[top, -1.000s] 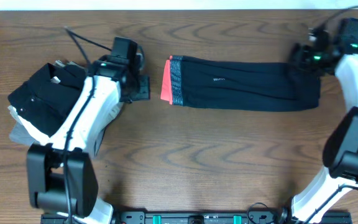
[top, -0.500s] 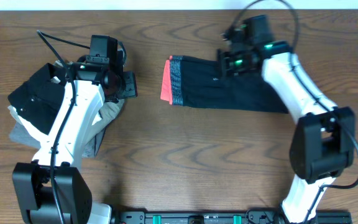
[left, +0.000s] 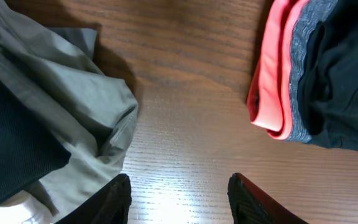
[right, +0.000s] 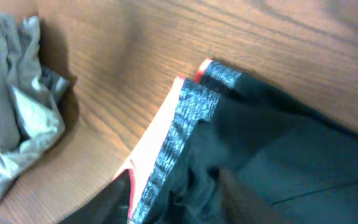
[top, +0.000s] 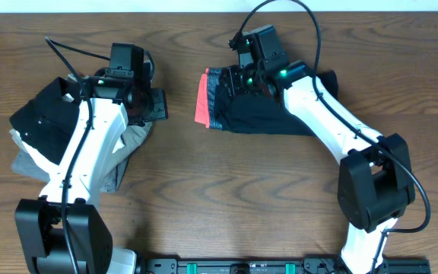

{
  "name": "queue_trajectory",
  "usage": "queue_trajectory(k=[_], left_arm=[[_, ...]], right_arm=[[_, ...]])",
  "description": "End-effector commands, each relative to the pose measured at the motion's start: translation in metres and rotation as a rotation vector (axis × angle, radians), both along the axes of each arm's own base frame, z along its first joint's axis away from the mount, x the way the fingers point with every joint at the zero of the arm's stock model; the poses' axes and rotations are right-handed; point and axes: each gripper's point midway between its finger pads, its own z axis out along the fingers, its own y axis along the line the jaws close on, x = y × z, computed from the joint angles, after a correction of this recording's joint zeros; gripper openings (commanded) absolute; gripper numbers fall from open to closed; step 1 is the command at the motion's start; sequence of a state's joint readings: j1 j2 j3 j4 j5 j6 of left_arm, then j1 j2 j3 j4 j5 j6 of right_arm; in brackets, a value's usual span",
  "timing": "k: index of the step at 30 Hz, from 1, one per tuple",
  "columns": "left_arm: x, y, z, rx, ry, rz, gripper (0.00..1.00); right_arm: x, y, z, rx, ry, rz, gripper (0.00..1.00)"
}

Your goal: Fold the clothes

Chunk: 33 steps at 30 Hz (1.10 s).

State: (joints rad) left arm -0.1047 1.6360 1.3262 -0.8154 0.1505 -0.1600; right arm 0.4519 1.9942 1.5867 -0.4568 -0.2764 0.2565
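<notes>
Left gripper [left: 179,194]: fingers spread, nothing between them. Right gripper [top: 236,80]: wrist view blurred, but its jaws are part open. It sits over the pants [top: 258,119], doubled over at the table's [top: 204,190] rear centre.

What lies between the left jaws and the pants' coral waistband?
Nothing visible: only bare table separates the open jaws of the left gripper from the pants at their waistband; the garment heap lies on the other side.

A heap [top: 40,129] of black, white and grey-khaki garments lies at nine o'clock on the wooden table [top: 226,190].
</notes>
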Motion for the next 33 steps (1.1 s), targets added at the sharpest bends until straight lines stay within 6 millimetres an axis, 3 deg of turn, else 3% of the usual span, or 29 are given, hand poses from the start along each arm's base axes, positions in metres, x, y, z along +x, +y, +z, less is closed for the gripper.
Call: queue_trajectory(k=[1, 4, 7, 8, 12, 14, 17, 19, 28, 33], left_arm=[[0.001, 0.002, 0.007, -0.001, -0.014, 0.013, 0.53], [0.001, 0.002, 0.007, -0.001, -0.014, 0.013, 0.53], [0.001, 0.001, 0.006, -0.006, -0.011, 0.012, 0.54], [0.0, -0.002, 0.006, -0.024, -0.008, 0.004, 0.59], [0.001, -0.039, 0.007, -0.206, 0.005, -0.075, 0.59], [0.004, -0.056, 0.003, -0.284, 0.018, -0.09, 0.61], [0.015, -0.072, -0.013, -0.334, 0.039, -0.082, 0.7], [0.024, -0.082, -0.027, -0.371, 0.052, -0.075, 0.74], [0.06, -0.101, -0.104, -0.48, 0.116, 0.024, 0.77], [0.061, -0.104, -0.123, -0.485, 0.137, 0.027, 0.77]], right_arm=[[0.01, -0.025, 0.02, 0.012, -0.019, -0.063, 0.27], [0.015, -0.057, 0.013, -0.008, 0.025, -0.121, 0.13], [0.014, -0.081, -0.002, -0.027, 0.093, -0.164, 0.08], [0.013, -0.085, -0.008, -0.035, 0.114, -0.172, 0.07], [0.006, -0.1, -0.025, -0.095, 0.166, -0.199, 0.05], [0.007, -0.107, -0.027, -0.118, 0.168, -0.218, 0.09], [0.01, -0.117, -0.027, -0.119, 0.171, -0.239, 0.38], [0.009, -0.125, -0.029, -0.122, 0.187, -0.255, 0.46], [-0.007, -0.16, -0.038, -0.12, 0.291, -0.256, 0.48], [-0.01, -0.17, -0.04, -0.127, 0.313, -0.27, 0.48]])
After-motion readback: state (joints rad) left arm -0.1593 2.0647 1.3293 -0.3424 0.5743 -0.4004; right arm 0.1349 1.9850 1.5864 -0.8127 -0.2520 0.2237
